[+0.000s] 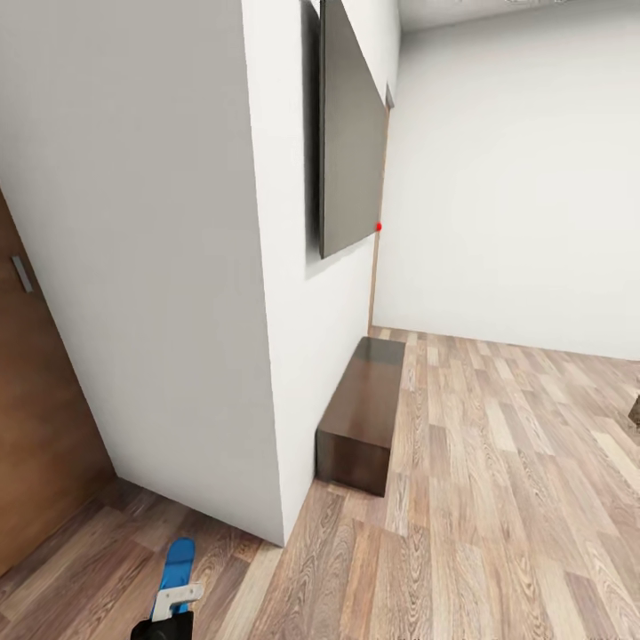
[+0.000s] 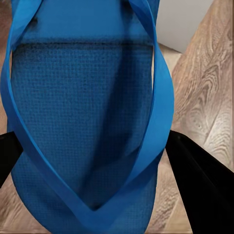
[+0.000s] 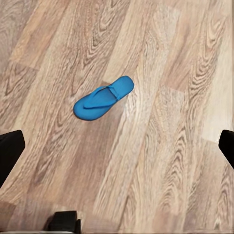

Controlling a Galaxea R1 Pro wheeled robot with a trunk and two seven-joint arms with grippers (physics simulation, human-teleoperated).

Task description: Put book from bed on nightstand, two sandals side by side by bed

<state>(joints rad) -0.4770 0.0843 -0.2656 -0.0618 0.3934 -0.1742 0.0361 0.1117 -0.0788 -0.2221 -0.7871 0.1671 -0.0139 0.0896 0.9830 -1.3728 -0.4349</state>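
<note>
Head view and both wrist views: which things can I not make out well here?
- Left gripper: head view, cut off by the bottom edge.
- Held sandal: left wrist view, toe and heel run past the edges.
- Right fingers: right wrist view, cut off at both sides.
- Brown door: head view, cut by left edge.

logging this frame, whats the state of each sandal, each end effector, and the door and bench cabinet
held sandal: gripped by the left end effector, off the floor
left end effector: shut on the held sandal
loose sandal: lying flat on the wood floor, strap side up, untouched
right end effector: open, empty, above the loose sandal
brown door: latch side in view, looks shut
bench cabinet: against the wall, top bare
</note>
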